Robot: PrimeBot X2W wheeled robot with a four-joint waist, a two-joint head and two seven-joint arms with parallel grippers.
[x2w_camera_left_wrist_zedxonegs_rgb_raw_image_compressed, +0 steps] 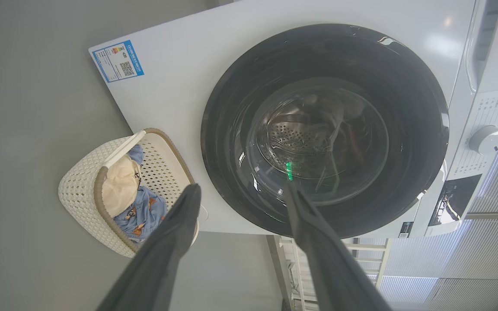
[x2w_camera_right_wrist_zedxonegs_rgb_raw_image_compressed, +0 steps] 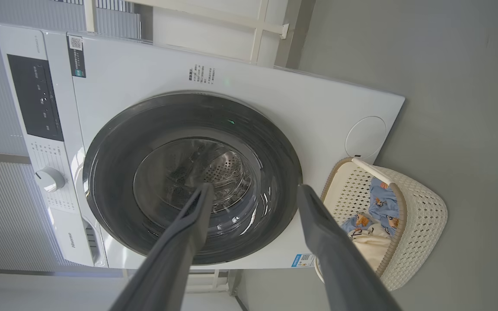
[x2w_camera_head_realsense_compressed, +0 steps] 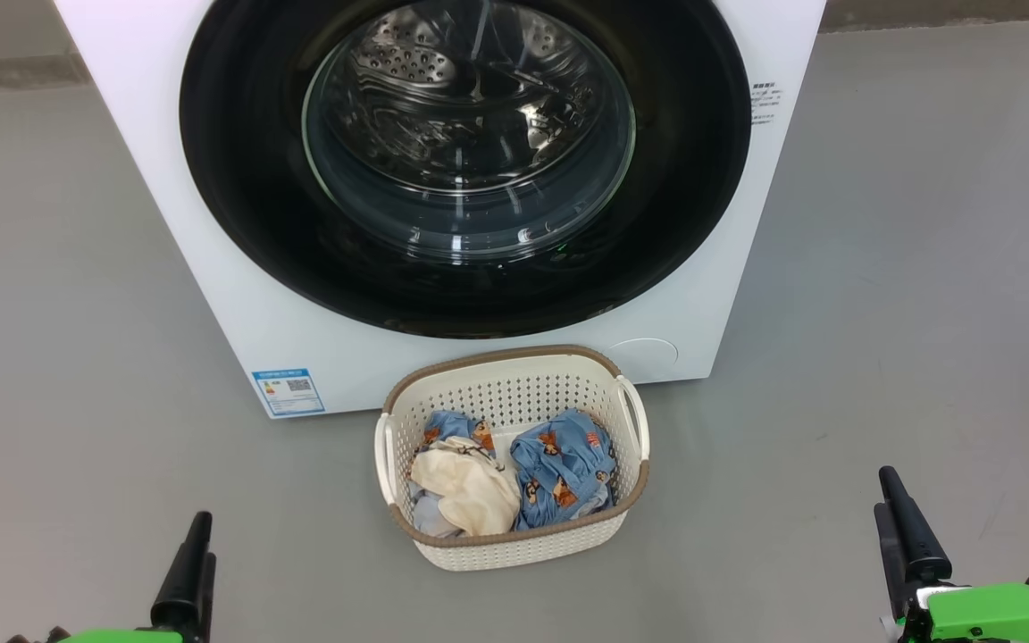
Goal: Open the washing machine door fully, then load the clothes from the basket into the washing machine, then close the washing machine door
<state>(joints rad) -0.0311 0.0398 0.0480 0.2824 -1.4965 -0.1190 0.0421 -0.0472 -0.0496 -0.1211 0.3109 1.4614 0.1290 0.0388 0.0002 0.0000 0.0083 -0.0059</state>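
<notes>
The washing machine [x2w_camera_head_realsense_compressed: 166,179] stands straight ahead, white, and the washing machine door [x2w_camera_head_realsense_compressed: 238,179] lies shut flush against its front, black rim around a glass bowl [x2w_camera_head_realsense_compressed: 470,134] through which the steel drum shows. On the floor just in front sits the basket [x2w_camera_head_realsense_compressed: 497,353]. The clothes lie in it: blue bear-print pieces [x2w_camera_head_realsense_compressed: 559,464] and a cream piece [x2w_camera_head_realsense_compressed: 470,487]. My left gripper [x2w_camera_head_realsense_compressed: 197,536] is low at the left and my right gripper [x2w_camera_head_realsense_compressed: 885,491] low at the right, both well short of the basket. Each is open and empty: left gripper [x2w_camera_left_wrist_zedxonegs_rgb_raw_image_compressed: 241,190], right gripper [x2w_camera_right_wrist_zedxonegs_rgb_raw_image_compressed: 254,188].
Grey floor spreads on both sides of the basket. A blue label sticker [x2w_camera_head_realsense_compressed: 288,391] marks the machine's lower left corner, a round cover [x2w_camera_head_realsense_compressed: 644,353] its lower right. The control panel with a knob [x2w_camera_left_wrist_zedxonegs_rgb_raw_image_compressed: 486,139] runs along its top. A white frame [x2w_camera_left_wrist_zedxonegs_rgb_raw_image_compressed: 361,250] stands beside the machine.
</notes>
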